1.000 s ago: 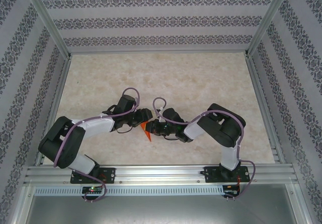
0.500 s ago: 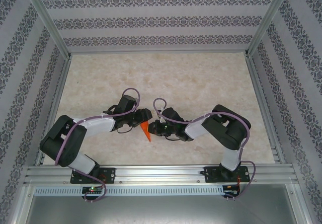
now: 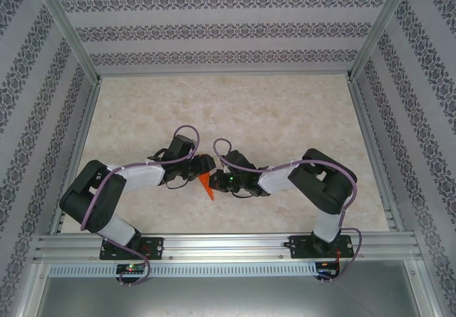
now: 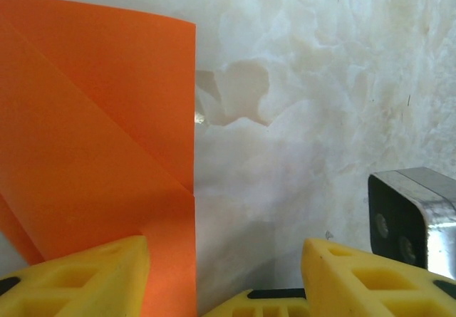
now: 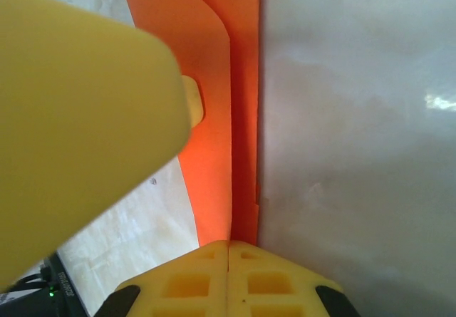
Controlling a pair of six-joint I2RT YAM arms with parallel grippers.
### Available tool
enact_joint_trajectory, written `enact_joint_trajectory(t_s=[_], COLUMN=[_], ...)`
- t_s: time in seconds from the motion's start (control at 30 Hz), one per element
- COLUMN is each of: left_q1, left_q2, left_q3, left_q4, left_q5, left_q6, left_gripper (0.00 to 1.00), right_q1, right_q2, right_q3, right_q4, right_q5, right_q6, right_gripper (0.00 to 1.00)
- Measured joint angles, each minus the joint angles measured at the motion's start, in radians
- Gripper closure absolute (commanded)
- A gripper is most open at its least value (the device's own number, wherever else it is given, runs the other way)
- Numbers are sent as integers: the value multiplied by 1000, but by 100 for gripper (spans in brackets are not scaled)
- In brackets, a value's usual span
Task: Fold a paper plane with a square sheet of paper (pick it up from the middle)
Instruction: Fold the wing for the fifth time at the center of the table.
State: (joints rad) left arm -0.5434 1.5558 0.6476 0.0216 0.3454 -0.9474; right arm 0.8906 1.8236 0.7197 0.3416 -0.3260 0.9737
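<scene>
You see the right gripper [image 5: 229, 249] pressed together, pinching the paper plane [image 5: 214, 117]; the left gripper [image 4: 224, 260] stands spread close beside it.

Bright plain orange on paper plane [image 4: 92, 117], no markings. Yellow on left fingers [image 4: 78, 278] and right fingers [image 5: 206, 281]. Cream marbled table [image 3: 285, 117]. White walls [image 3: 228, 18] with dark floral bands in horizontal stripes. Black-and-white arms [image 3: 135, 178], purple cables [image 3: 187, 127]. Silver frame rails [image 3: 228, 242].
</scene>
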Motion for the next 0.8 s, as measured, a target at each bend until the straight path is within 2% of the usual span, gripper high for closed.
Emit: enact_joint_trajectory(t_s=[0.2, 0.33, 0.4, 0.5, 0.6, 0.7, 0.8], left_q1=[0, 0, -1, -2, -2, -2, -2], left_q2=[10, 31, 40, 46, 47, 51, 58], left_q3=[10, 19, 25, 30, 31, 35, 44], left_q4=[-5, -8, -8, -11, -11, -11, -15], left_q5=[1, 10, 21, 27, 27, 28, 28], left_q6=[0, 1, 1, 1, 3, 7, 15], left_gripper=[41, 42, 43, 43, 43, 43, 43], right_q1=[12, 13, 13, 13, 12, 11, 10], right_q2=[-16, -34, -51, -99, -169, -219, -238], right_q3=[22, 31, 30, 17, -8, -13, -13], right_q4=[-75, -132, -161, -210, -257, -279, -262], right_q5=[39, 57, 69, 89, 100, 104, 88], right_q6=[-14, -27, -29, -30, -29, -26, -25], right_gripper=[99, 96, 89, 88, 81, 82, 89])
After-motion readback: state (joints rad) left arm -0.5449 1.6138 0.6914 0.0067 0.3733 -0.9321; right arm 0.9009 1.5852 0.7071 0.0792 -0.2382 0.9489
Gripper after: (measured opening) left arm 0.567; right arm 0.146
